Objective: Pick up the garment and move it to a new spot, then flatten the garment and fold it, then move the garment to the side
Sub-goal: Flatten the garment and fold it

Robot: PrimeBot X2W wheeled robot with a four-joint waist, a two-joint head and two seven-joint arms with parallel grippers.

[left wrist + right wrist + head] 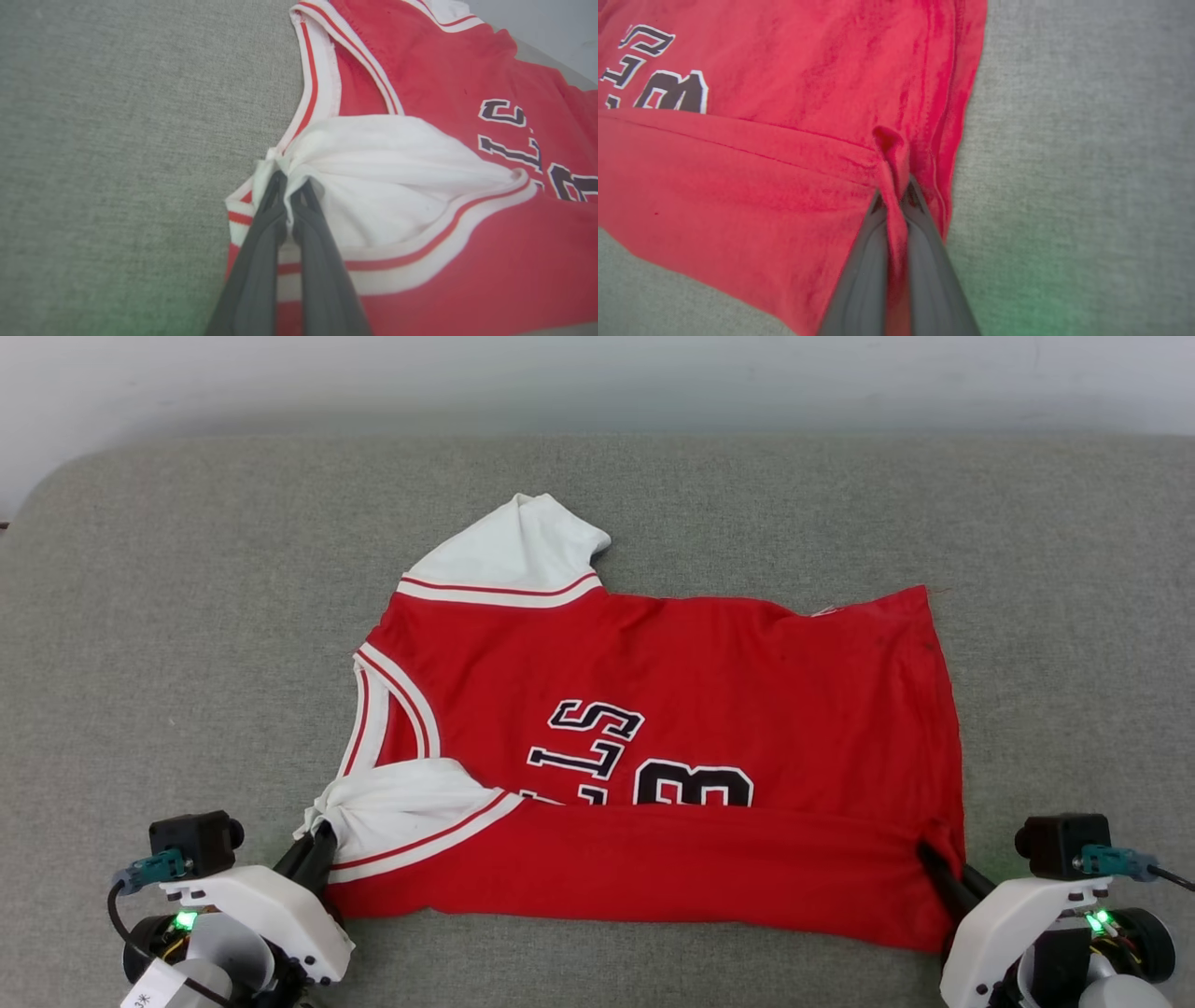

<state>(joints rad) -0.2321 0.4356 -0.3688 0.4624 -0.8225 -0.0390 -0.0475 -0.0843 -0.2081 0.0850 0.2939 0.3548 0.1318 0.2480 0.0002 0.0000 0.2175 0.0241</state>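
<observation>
The garment point(672, 709) is a red sports shirt with white sleeves and black lettering, lying sideways on the grey surface. Its near long edge is folded over the body and partly covers the lettering. My left gripper point(317, 835) is shut on the bunched white sleeve point(373, 182) at the near left corner; the left gripper point(290, 186) pinches that cloth between its dark fingers. My right gripper point(929, 854) is shut on the red hem at the near right corner, and the right gripper point(896, 191) holds a pinched ridge of red cloth point(784, 196).
The grey fabric surface point(187, 663) spreads wide on every side of the shirt. A pale wall point(597, 383) runs behind its far edge. The other white sleeve point(513, 555) sticks up at the far left of the shirt.
</observation>
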